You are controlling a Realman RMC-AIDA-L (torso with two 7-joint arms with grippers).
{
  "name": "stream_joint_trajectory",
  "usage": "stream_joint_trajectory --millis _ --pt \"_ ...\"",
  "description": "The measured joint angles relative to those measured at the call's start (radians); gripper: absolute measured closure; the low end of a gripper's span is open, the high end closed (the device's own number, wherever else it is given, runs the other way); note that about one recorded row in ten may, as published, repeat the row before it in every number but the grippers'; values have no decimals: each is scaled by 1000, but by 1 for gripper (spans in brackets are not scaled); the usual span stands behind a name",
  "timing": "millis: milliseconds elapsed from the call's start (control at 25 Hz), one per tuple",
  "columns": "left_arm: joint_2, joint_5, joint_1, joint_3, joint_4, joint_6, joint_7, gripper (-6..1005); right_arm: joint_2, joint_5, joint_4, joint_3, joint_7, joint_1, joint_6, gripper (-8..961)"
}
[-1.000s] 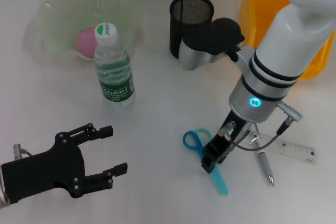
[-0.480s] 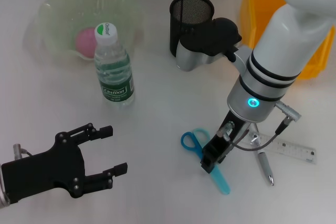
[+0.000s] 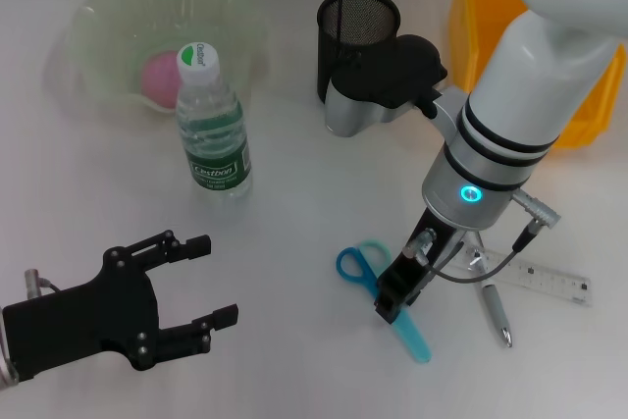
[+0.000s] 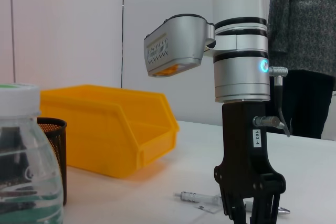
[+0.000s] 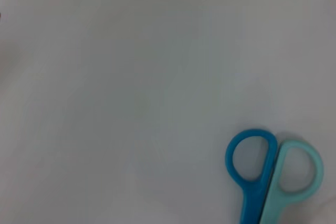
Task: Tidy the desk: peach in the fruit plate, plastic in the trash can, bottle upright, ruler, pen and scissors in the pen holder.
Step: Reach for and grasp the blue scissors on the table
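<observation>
The scissors [image 3: 355, 264], with blue and teal handles, lie on the white desk; their handle loops [image 5: 262, 169] also show in the right wrist view. My right gripper [image 3: 392, 303] stands straight down over their blades and is shut on them; the same gripper [image 4: 248, 211] shows in the left wrist view. A pen [image 3: 497, 314] and a clear ruler [image 3: 545, 280] lie just right of it. The black mesh pen holder [image 3: 358, 31] stands at the back. The bottle [image 3: 212, 130] is upright, and the pink peach [image 3: 157, 76] sits in the green fruit plate [image 3: 98, 26]. My left gripper [image 3: 214, 280] rests open at front left. Plastic is in view.
A yellow bin [image 3: 476, 17] stands at the back right, behind my right arm, and shows as well in the left wrist view [image 4: 105, 135]. The bottle [image 4: 26, 171] stands close before the left wrist camera, beside the pen holder [image 4: 55, 150].
My right gripper has hardly moved, but the scissors' handles have swung a little left. The left arm has not moved.
</observation>
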Motion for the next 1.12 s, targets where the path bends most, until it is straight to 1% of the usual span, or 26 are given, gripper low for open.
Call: stream_joint_trajectory --millis 200,440,640,1120 --pt "0 0 0 0 0 0 0 262 0 0 0 0 0 1 0 642" --pt "1 0 2 0 -1 0 0 263 0 2 8 2 0 4 -2 751" --pt "2 0 2 0 -2 0 0 264 0 3 8 -3 0 8 -3 711" --pt "2 0 2 0 -2 -2 0 267 0 3 7 -6 0 13 -1 685"
